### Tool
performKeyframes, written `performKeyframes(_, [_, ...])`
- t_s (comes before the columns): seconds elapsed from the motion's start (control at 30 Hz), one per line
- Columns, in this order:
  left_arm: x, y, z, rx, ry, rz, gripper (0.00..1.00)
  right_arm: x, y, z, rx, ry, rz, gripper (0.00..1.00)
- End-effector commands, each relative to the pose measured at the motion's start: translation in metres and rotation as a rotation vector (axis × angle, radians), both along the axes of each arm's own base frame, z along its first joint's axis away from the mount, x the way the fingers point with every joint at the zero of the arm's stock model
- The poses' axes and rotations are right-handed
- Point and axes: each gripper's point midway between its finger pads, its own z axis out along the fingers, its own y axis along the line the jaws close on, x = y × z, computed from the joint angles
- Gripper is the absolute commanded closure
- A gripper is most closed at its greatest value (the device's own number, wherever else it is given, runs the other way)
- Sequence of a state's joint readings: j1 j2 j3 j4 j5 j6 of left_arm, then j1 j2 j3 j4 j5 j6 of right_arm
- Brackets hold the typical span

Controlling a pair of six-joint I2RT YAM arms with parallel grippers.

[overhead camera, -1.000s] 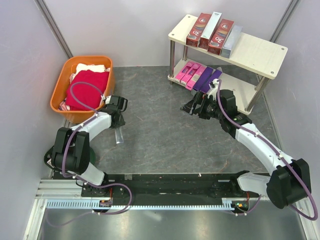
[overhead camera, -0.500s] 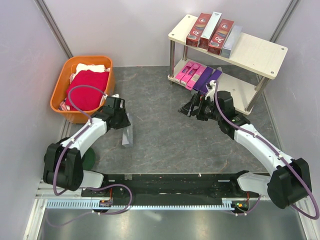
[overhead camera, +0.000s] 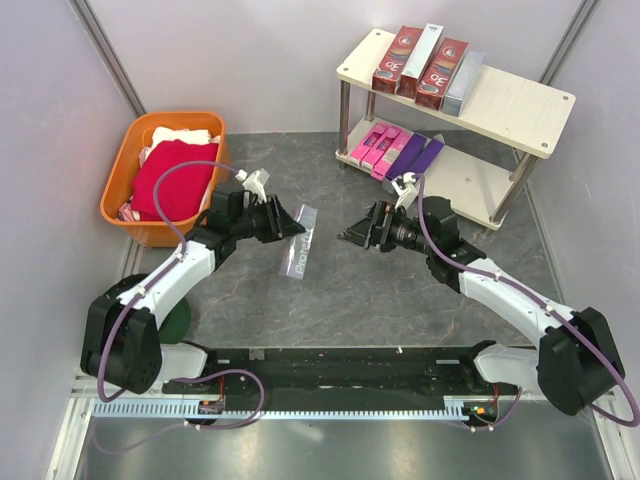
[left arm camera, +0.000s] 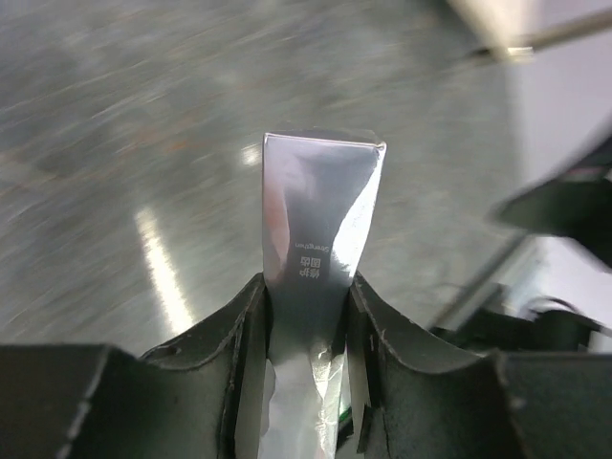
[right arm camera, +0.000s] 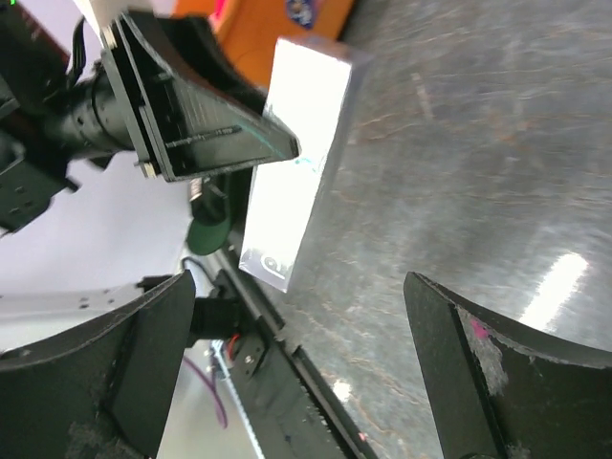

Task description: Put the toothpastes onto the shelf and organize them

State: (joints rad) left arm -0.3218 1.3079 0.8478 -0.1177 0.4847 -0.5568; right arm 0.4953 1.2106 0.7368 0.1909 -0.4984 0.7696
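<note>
My left gripper point(overhead camera: 287, 224) is shut on a silver-grey toothpaste carton point(overhead camera: 298, 245) and holds it tilted above the floor's middle. In the left wrist view the carton point(left arm camera: 320, 215) stands between the fingers point(left arm camera: 239, 335). My right gripper point(overhead camera: 352, 236) is open and empty, just right of the carton and facing it. In the right wrist view the carton point(right arm camera: 298, 172) shows ahead with the left gripper point(right arm camera: 196, 120) on it. The shelf point(overhead camera: 520, 105) stands at the back right. Its top board holds dark red point(overhead camera: 397, 58) and silver cartons point(overhead camera: 465, 82); its lower board point(overhead camera: 470, 182) holds pink point(overhead camera: 368, 147) and purple cartons point(overhead camera: 425, 158).
An orange basket point(overhead camera: 118, 190) with a red cloth point(overhead camera: 175, 178) and a white cloth stands at the left, behind the left arm. Pale walls close in both sides. A black rail runs along the near edge.
My left arm has swung from beside the basket to the middle, carrying the silver carton up and to the right. My right gripper has moved left toward it.
</note>
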Motion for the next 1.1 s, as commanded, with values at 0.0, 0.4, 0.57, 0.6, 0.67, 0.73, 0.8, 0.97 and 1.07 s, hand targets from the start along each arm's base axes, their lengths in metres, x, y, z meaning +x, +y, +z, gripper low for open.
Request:
performKeyframes(0.0, [-0.015, -0.040, 0.080, -0.324, -0.174, -0.209, 0.66, -0.015, 0.023, 0.029, 0.147, -0.074, 0.127, 0.02])
performKeyframes(0.4, [-0.054, -0.063, 0.152, -0.652, -0.279, -0.428, 0.66, -0.037, 0.051, 0.047, 0.236, -0.168, 0.213, 0.02])
performKeyframes(0.57, [-0.063, -0.068, 0.160, -0.747, -0.239, -0.482, 0.66, -0.041, 0.054, 0.057, 0.300, -0.196, 0.213, 0.08])
performKeyframes(0.6, [-0.065, -0.068, 0.163, -0.759, -0.258, -0.497, 0.66, -0.043, 0.054, 0.060, 0.311, -0.202, 0.215, 0.19])
performKeyframes(0.67, [-0.064, -0.068, 0.160, -0.768, -0.238, -0.495, 0.65, -0.045, 0.053, 0.067, 0.330, -0.220, 0.214, 0.35])
performKeyframes(0.73, [-0.063, -0.068, 0.159, -0.764, -0.244, -0.488, 0.61, -0.047, 0.053, 0.071, 0.334, -0.233, 0.216, 0.48])
performKeyframes(0.8, [-0.064, -0.068, 0.159, -0.757, -0.249, -0.485, 0.57, -0.048, 0.052, 0.075, 0.336, -0.250, 0.210, 0.56])
performKeyframes(0.97, [-0.059, -0.068, 0.149, -0.677, -0.243, -0.451, 0.34, -0.051, 0.048, 0.081, 0.335, -0.265, 0.201, 0.65])
performKeyframes(1.07, [-0.052, -0.065, 0.135, -0.575, -0.223, -0.380, 0.15, -0.050, 0.047, 0.083, 0.331, -0.270, 0.195, 0.67])
